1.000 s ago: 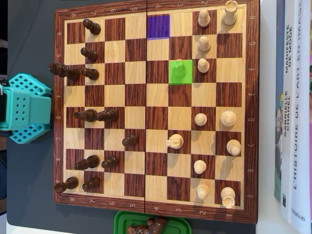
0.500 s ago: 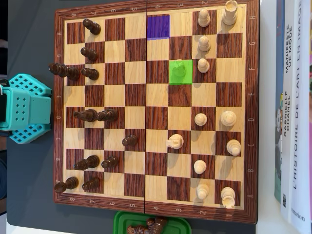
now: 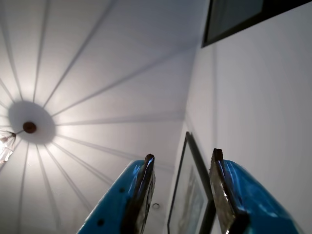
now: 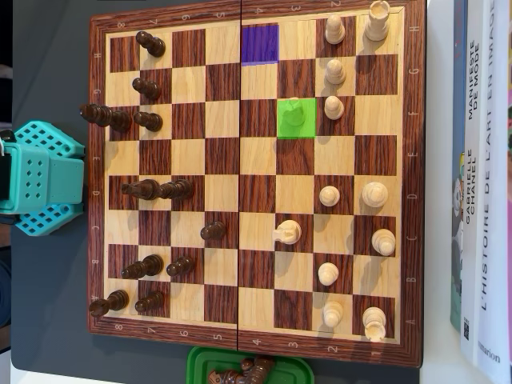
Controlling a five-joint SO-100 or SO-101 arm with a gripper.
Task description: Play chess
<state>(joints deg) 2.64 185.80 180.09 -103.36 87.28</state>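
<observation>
In the wrist view your gripper (image 3: 180,158) points up at the ceiling, not at the board. Its two blue fingers (image 3: 139,190) stand apart with nothing between them, so it is open and empty. Behind them you see only a ceiling lamp (image 3: 29,127) and a framed picture (image 3: 192,195) on the wall; no chess piece shows here.

In the overhead view the chessboard (image 4: 254,186) fills the frame, and only the arm's teal base (image 4: 40,178) shows, just off the board's left edge. The gripper itself is out of this view. A green-marked square (image 4: 296,118) lies right of centre toward the far side, and a knight sits on it, tinted green. A purple-marked square (image 4: 260,44) lies on the far row, one file to the left, and is empty. I judge these to be the pick and the place.

So the piece lies to the right of the base and somewhat farther away. You must bring the raised gripper down and reach across the dark pieces (image 4: 148,120) to get there.
</observation>
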